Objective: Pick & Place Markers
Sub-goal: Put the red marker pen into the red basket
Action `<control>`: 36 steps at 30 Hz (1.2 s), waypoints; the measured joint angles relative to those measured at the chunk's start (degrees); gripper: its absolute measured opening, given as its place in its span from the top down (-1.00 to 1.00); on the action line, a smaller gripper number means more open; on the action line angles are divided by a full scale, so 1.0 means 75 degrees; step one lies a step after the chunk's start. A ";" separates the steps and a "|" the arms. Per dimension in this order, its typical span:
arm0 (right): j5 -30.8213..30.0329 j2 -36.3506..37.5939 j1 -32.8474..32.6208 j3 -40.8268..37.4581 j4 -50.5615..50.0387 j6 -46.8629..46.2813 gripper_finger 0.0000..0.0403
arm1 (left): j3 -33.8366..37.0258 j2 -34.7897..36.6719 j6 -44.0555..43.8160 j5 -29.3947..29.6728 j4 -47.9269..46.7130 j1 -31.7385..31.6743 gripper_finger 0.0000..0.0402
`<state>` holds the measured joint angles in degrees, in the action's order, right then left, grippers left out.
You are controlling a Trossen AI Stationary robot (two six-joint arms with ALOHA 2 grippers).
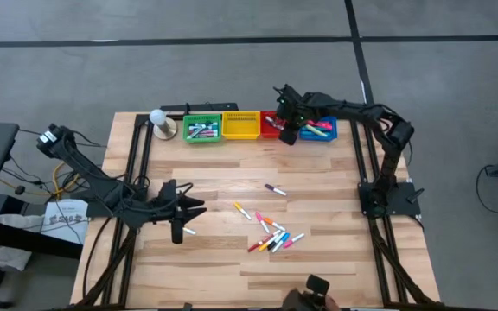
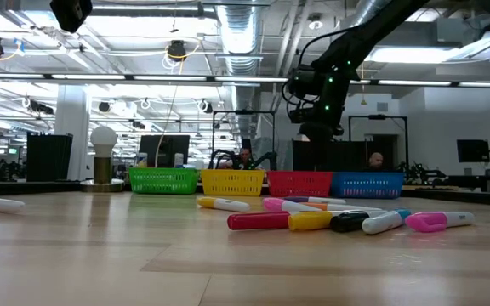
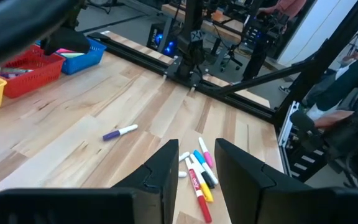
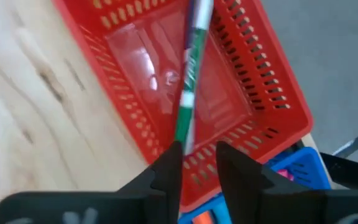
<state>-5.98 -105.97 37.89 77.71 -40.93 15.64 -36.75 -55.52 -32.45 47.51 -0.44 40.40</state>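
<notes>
Several loose markers [image 1: 271,238] lie in a heap on the wooden table, in front of my left gripper [image 3: 197,163], which hovers open at the table's left. A purple-and-white marker [image 1: 275,189] lies apart, farther back. My right gripper [image 4: 199,163] points down over the red bin [image 4: 229,93] in the far row. Its fingers stand apart. A green-and-white marker [image 4: 190,81] shows against the red bin, by the fingertips; it shows blurred. In my right wrist view the green-and-white marker's near end appears close against the left-hand finger. The gap is wider than the marker; the right-hand finger does not touch it, and I cannot tell whether the left-hand finger does.
Green [image 1: 202,129], yellow [image 1: 241,126], red and blue [image 1: 324,130] bins stand side by side at the far edge, some holding markers. A white globe on a stand [image 1: 159,119] is left of them. One white marker [image 1: 188,231] lies by my left gripper.
</notes>
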 joint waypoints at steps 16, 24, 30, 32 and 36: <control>0.0581 0.1471 -0.1999 0.0000 -0.1580 -0.1434 0.28 | 0.0000 -0.0123 -0.0023 -0.0594 0.0215 0.0009 0.48; 0.0632 0.2098 -0.4779 0.0000 -0.1691 -0.2705 0.35 | 0.0000 -0.0492 -0.1533 -0.1346 0.0343 0.0006 0.48; 0.0605 0.1975 -0.6527 -0.0003 -0.1310 -0.4193 0.39 | 0.0000 -0.1720 -0.2057 -0.1656 0.1093 -0.0054 0.48; 0.0603 0.1939 -0.6990 0.0003 -0.1202 -0.4693 0.40 | 0.0000 -0.2246 -0.1733 -0.1681 0.1728 -0.0125 0.48; 0.0603 0.1934 -0.7798 0.0000 -0.1368 -0.5513 0.41 | 0.0000 -0.3421 -0.0130 -0.1702 0.3592 -0.0326 0.48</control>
<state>-1.45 -91.46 -20.59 77.71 -51.19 -25.71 -36.75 -81.17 -33.42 34.74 26.50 37.95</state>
